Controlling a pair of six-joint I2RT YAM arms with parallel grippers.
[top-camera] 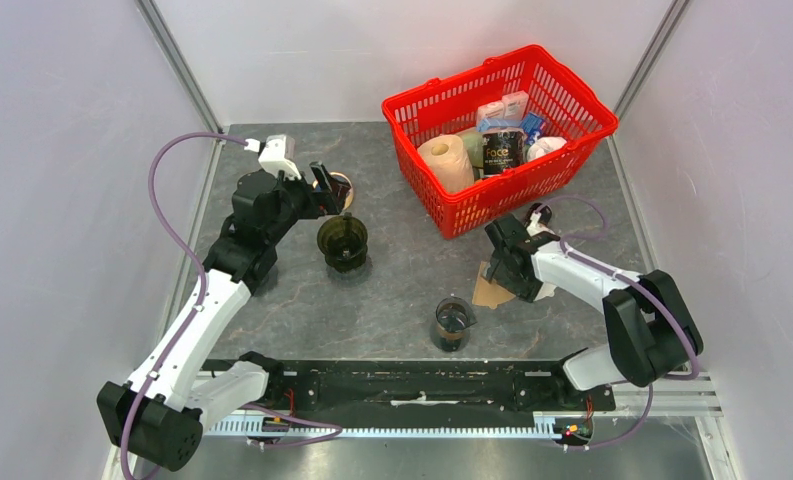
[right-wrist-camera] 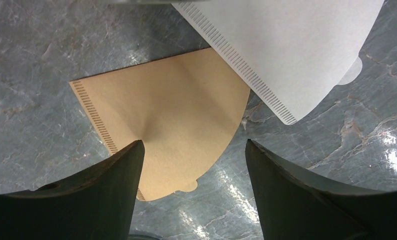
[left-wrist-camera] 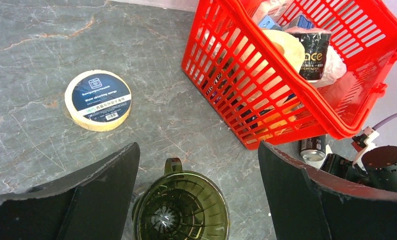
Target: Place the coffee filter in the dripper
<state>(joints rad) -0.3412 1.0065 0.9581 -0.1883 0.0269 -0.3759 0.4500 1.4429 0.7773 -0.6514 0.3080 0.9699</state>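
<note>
The dark green glass dripper (top-camera: 342, 240) stands upright on the grey table, left of centre. It is empty in the left wrist view (left-wrist-camera: 181, 207). My left gripper (top-camera: 324, 190) is open above and just behind the dripper, without touching it. A brown paper coffee filter (top-camera: 490, 290) lies flat on the table right of centre. My right gripper (top-camera: 504, 262) is open just above the brown filter (right-wrist-camera: 171, 120), with its left fingertip over the filter's edge (right-wrist-camera: 193, 145). A white filter (right-wrist-camera: 286, 45) overlaps the brown one.
A red basket (top-camera: 457, 76) of groceries stands at the back right, close in the left wrist view (left-wrist-camera: 226, 75). A round labelled sponge (left-wrist-camera: 97, 100) lies behind the dripper. A small glass jar (top-camera: 452, 325) stands near the front centre. A small can (left-wrist-camera: 311, 150) sits by the basket.
</note>
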